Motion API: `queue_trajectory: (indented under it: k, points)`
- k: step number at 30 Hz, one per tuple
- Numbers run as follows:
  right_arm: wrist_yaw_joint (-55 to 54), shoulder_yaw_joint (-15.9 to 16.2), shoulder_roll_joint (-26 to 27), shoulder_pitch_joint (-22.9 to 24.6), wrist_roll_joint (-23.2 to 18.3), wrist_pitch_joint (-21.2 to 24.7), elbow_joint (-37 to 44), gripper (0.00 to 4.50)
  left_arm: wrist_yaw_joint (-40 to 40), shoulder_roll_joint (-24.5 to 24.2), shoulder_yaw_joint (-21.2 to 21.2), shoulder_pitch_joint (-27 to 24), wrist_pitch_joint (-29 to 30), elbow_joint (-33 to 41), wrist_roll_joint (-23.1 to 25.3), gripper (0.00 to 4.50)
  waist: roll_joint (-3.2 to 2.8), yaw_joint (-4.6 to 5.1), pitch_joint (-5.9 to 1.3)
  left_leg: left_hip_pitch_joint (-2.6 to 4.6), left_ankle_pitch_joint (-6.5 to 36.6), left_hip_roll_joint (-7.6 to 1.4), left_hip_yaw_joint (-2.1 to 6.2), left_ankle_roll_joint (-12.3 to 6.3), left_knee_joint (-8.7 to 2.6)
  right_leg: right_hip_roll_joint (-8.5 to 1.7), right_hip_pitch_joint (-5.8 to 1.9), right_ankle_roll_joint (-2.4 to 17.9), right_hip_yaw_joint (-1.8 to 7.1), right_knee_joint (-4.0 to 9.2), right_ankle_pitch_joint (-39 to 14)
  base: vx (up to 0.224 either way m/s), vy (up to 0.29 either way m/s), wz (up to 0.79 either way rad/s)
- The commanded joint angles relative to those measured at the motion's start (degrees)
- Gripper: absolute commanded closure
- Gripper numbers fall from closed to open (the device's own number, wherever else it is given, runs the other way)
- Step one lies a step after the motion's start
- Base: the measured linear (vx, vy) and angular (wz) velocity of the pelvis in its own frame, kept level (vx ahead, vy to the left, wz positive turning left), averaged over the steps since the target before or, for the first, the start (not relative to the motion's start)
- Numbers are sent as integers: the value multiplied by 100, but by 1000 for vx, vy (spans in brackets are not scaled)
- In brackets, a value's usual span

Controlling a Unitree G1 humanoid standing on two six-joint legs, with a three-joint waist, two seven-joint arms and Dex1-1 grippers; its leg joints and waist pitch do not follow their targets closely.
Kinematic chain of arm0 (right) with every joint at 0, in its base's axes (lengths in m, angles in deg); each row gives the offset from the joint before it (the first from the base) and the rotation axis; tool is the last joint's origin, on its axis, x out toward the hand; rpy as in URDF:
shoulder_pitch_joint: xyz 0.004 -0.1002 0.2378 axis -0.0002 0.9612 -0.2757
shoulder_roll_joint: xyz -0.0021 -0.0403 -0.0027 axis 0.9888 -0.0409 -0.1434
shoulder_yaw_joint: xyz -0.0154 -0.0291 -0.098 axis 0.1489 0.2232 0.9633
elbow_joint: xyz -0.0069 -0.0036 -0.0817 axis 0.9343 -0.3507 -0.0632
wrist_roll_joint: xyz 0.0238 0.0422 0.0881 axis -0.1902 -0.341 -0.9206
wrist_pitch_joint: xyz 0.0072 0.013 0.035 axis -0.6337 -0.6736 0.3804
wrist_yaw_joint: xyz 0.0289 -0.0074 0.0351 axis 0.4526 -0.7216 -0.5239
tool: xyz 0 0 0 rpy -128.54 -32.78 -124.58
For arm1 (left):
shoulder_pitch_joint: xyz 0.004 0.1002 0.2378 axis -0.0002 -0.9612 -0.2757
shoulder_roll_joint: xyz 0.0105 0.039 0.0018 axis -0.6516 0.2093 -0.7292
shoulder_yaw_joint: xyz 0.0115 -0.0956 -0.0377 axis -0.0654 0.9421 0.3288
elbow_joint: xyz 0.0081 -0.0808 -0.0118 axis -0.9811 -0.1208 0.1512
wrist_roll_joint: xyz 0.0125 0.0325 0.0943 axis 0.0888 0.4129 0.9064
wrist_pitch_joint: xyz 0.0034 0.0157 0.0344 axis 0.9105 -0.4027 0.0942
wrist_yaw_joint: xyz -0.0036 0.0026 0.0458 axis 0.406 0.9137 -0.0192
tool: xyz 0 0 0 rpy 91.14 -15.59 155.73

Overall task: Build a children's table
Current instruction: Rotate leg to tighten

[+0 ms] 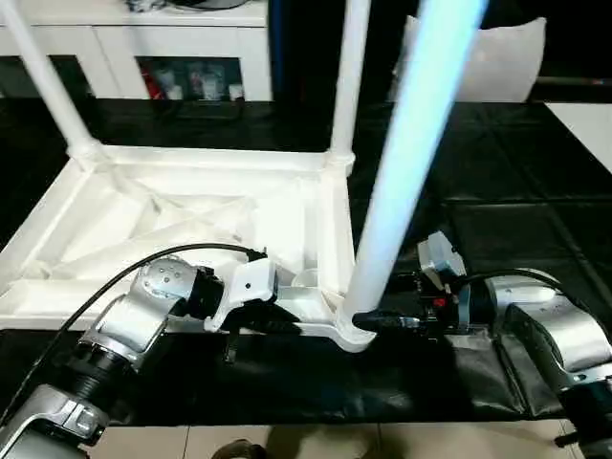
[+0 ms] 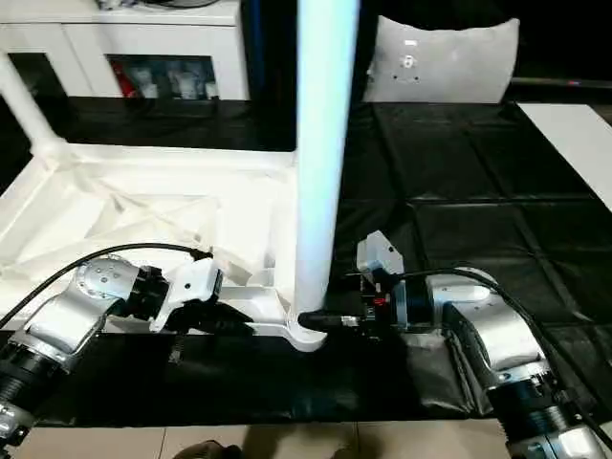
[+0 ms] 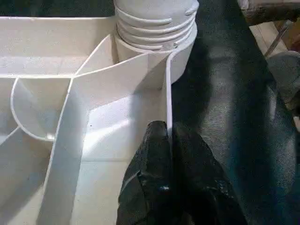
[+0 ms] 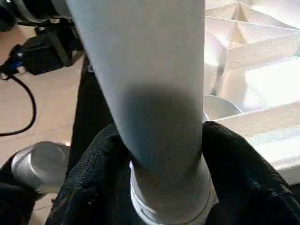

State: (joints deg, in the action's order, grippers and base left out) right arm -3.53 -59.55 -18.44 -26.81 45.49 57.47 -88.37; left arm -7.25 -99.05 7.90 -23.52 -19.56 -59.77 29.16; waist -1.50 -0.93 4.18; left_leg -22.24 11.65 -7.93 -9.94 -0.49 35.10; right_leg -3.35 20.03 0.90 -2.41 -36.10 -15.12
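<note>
The white table top (image 1: pixel 67 287) lies upside down on the black mat, ribs facing up. Two legs stand in its far corners, one at the left (image 1: pixel 46 76) and one at the right (image 1: pixel 348 76). A third leg (image 1: pixel 411 143) rises upright from the near right corner socket (image 1: pixel 346 335), its ribbed collar (image 3: pixel 154 23) seated in the socket. My right gripper (image 1: pixel 371 319) is closed around the base of this leg, with one finger (image 4: pixel 98 164) on each side of it. My left gripper (image 3: pixel 166 129) is shut on the thin front rim of the table top beside that corner.
The black mat (image 1: pixel 497 191) covers the work surface to the right. A white cabinet (image 1: pixel 143 38) stands at the back, and a white bag (image 2: pixel 445 57) sits behind the mat. A white board (image 2: pixel 574 134) lies at far right. Cables (image 4: pixel 18 108) run along my arms.
</note>
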Motion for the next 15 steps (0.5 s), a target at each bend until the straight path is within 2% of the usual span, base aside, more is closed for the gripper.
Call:
queue_trajectory:
  k: [1,4,5,10,11,15]
  points:
    - [109,68,35,-112,-15,-21,-138,223,-187,32,-105,95,-79,-33,71,450,43,-3,-382,127,85,-593,198,-865,-378,-598,-160,1816,272,306,827,0,0,0]
    - [234,87,95,-199,-37,-3,-206,246,-202,50,-131,117,-114,-89,98,450,54,-8,-379,128,159,-592,197,-817,-386,-592,-160,1837,268,306,749,0,0,0]
    - [260,94,102,-213,-51,14,-203,248,-207,50,-135,123,-116,-97,101,450,39,-10,-382,130,182,-592,198,-795,-385,-596,-161,1846,270,309,738,0,0,0]
    - [427,207,82,-228,-76,66,-170,253,-214,52,-158,150,-129,-133,106,450,57,-28,-387,126,100,-589,192,-822,-377,-593,-165,1837,271,297,854,0,0,0]
    - [467,237,76,-191,-75,93,-134,253,-202,49,-160,156,-121,-138,104,450,71,-31,-384,123,110,-592,192,-829,-380,-596,-166,1828,269,302,813,0,0,0]
    - [495,242,80,-128,-81,122,-100,253,-146,54,-134,160,-77,-160,124,450,63,-66,-377,136,183,-598,190,-782,-389,-593,-154,1810,273,313,643,0,0,0]
